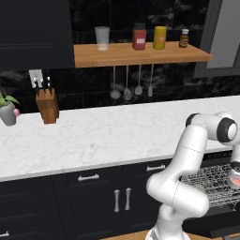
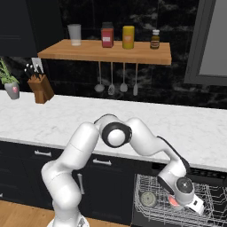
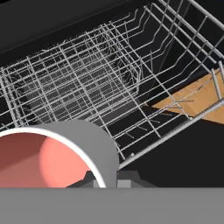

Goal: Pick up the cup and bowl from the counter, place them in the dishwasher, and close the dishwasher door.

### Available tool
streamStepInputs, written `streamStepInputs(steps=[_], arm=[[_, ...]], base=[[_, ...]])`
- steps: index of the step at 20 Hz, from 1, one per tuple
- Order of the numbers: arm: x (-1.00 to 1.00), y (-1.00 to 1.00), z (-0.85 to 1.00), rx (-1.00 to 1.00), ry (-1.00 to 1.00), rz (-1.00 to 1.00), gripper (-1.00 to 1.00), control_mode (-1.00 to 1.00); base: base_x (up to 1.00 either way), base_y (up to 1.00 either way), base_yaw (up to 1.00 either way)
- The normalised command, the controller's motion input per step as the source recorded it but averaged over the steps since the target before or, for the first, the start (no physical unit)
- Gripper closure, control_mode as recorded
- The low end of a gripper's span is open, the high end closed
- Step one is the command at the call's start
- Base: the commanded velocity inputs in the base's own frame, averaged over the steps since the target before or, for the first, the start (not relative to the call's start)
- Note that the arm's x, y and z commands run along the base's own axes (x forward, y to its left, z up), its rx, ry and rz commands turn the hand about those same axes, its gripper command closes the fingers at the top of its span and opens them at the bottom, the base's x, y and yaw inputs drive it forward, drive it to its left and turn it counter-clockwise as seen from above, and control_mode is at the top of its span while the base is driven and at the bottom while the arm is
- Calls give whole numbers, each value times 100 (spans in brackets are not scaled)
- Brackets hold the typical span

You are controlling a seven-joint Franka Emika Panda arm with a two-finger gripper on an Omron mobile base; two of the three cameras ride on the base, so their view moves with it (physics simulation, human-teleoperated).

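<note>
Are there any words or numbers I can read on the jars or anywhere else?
No readable text anywhere.
Red jar: pale label, too blurred to read.
Small brown bottle: label too small to read.
Yellow jar: label too blurred to read. Tumbler: plain, no writing.

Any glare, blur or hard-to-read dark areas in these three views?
Left base view: even light, counter reads clearly. Right base view: slightly soft, no glare. Hand view: cup looms large, cropped by the frame; dishwasher interior behind the rack goes black.

Home kitchen: marble counter point(image 1: 93, 136), dark cabinets point(image 1: 89, 197), knife block point(image 1: 47, 105), hanging utensils point(image 1: 132, 84), dishwasher rack point(image 2: 177, 204).
</note>
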Motion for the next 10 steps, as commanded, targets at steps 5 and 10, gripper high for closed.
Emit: streamStepInputs(steps=[5,10], arm=[[35,0,-12,0,0,0,100,-100],[0,0,-43,0,0,0,100,-100]], base=[[0,0,0],[0,0,0]])
